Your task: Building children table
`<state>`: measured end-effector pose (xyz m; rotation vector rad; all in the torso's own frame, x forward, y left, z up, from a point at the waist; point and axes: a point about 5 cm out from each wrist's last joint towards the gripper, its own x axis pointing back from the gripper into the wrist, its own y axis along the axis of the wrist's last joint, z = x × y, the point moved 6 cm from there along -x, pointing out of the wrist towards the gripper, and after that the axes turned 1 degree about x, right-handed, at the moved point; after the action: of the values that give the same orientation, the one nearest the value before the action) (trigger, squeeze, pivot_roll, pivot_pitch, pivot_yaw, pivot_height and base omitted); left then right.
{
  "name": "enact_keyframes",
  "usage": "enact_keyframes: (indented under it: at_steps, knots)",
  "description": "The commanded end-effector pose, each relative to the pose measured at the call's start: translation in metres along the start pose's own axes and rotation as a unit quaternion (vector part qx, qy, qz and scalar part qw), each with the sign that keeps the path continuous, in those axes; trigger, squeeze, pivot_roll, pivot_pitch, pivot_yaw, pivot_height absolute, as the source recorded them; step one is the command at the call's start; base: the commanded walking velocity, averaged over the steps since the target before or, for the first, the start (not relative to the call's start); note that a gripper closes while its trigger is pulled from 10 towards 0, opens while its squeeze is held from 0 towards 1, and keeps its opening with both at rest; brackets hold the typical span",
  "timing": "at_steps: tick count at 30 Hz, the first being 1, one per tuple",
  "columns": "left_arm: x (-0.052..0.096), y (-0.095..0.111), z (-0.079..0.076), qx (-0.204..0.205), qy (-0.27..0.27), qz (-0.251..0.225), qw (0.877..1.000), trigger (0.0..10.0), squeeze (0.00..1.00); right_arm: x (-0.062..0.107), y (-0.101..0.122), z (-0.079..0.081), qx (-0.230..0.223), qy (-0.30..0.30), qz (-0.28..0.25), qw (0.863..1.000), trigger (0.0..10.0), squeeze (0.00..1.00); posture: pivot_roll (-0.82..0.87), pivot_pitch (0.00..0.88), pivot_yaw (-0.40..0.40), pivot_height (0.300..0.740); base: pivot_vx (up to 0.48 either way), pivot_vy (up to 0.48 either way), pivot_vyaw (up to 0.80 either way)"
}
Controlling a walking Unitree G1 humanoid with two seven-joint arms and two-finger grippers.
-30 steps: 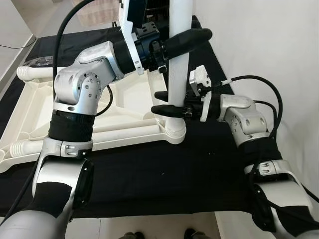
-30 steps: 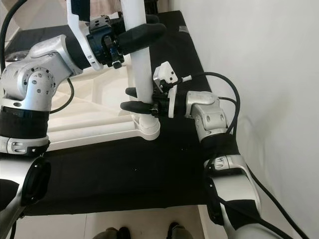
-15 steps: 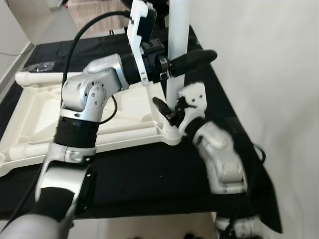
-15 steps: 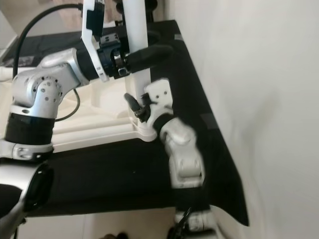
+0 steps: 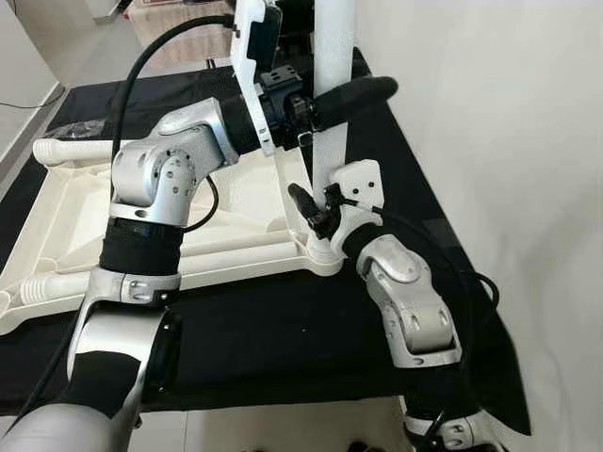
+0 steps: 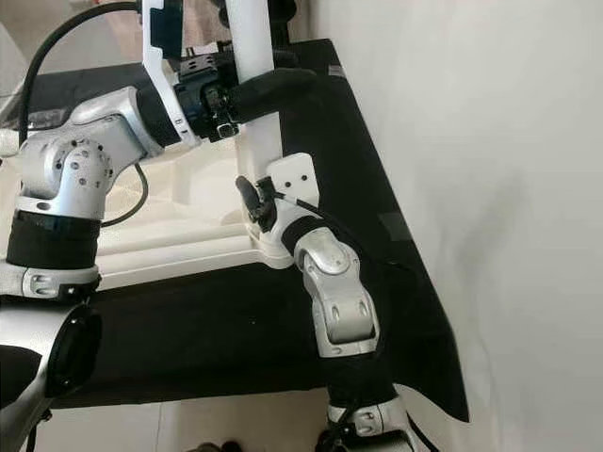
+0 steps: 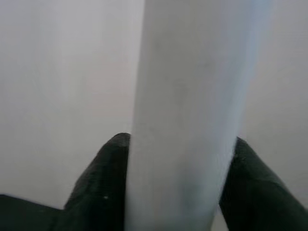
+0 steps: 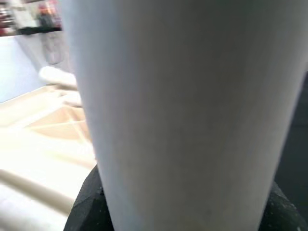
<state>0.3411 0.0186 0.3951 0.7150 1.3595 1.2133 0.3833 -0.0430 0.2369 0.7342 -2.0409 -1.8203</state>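
The white table leg (image 5: 332,104) stands upright in the near right corner socket of the upturned cream tabletop (image 5: 141,226), which lies on a black cloth (image 5: 283,330) beside the white wall (image 5: 490,141). My left gripper (image 5: 341,94) is clenched around the leg high up, one finger on each side of it. My right gripper (image 5: 316,209) grasps the same leg low down, just above the socket, forearm angled up from below.
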Motion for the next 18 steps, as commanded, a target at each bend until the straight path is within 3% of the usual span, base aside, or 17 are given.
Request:
enact_keyframes:
  at_steps: [1, 2, 3, 4, 5, 6, 7, 8, 10, 18]
  knots:
    - [-0.01, -0.003, -0.017, 0.0, -0.045, 0.006, 0.999, 0.0, 0.0, -0.003, -0.017, 0.003, -0.026, 0.072, 0.042, 0.996, 10.0, 0.0, -0.03, 0.2, 0.075, 0.74, 0.0, 0.0, 0.0]
    - [-0.01, -0.003, -0.017, 0.0, -0.045, 0.006, 0.999, 0.0, 0.0, -0.003, -0.017, 0.003, -0.026, 0.072, 0.042, 0.996, 10.0, 0.0, -0.03, 0.2, 0.075, 0.74, 0.0, 0.0, 0.0]
    - [-0.01, -0.003, -0.016, -0.001, -0.044, 0.006, 0.999, 0.0, 0.0, -0.001, -0.001, 0.0, -0.001, 0.135, 0.02, 0.991, 10.0, 0.0, -0.03, 0.2, 0.075, 0.74, 0.0, 0.0, 0.0]
    - [-0.01, -0.003, -0.016, -0.001, -0.044, 0.006, 0.999, 0.0, 0.0, -0.001, -0.001, 0.0, -0.001, 0.135, 0.02, 0.991, 10.0, 0.0, -0.03, 0.2, 0.075, 0.74, 0.0, 0.0, 0.0]
    - [-0.01, -0.003, -0.016, -0.001, -0.044, 0.006, 0.999, 0.0, 0.0, 0.003, 0.013, 0.0, 0.022, 0.199, 0.0, 0.98, 10.0, 0.0, -0.03, 0.203, 0.077, 0.74, 0.0, 0.0, 0.0]
    - [-0.01, -0.003, -0.016, -0.001, -0.044, 0.006, 0.999, 0.0, 0.0, 0.003, 0.013, 0.0, 0.022, 0.199, 0.0, 0.98, 10.0, 0.0, -0.03, 0.203, 0.077, 0.74, 0.0, 0.0, 0.0]
    - [-0.01, -0.003, -0.017, -0.001, -0.044, 0.007, 0.999, 0.0, 0.0, 0.009, 0.023, 0.001, 0.013, 0.26, -0.011, 0.965, 10.0, 0.0, -0.02, 0.204, 0.075, 0.74, 0.0, 0.0, 0.0]
    - [-0.01, -0.003, -0.017, -0.001, -0.045, 0.008, 0.999, 0.0, 0.0, 0.015, 0.029, 0.005, 0.006, 0.317, -0.015, 0.948, 10.0, 1.0, -0.02, 0.207, 0.073, 0.74, 0.0, 0.0, 0.0]
    - [-0.009, -0.003, -0.018, 0.0, -0.046, 0.008, 0.999, 0.0, 0.0, 0.018, 0.029, 0.008, 0.017, 0.365, -0.004, 0.931, 10.0, 1.0, -0.01, 0.212, 0.075, 0.74, 0.0, 0.0, 0.0]
    - [-0.009, -0.003, -0.02, 0.001, -0.048, 0.01, 0.999, 0.0, 0.0, 0.012, 0.026, 0.005, 0.029, 0.368, 0.004, 0.929, 10.0, 1.0, 0.01, 0.22, 0.078, 0.74, 0.0, 0.0, 0.0]
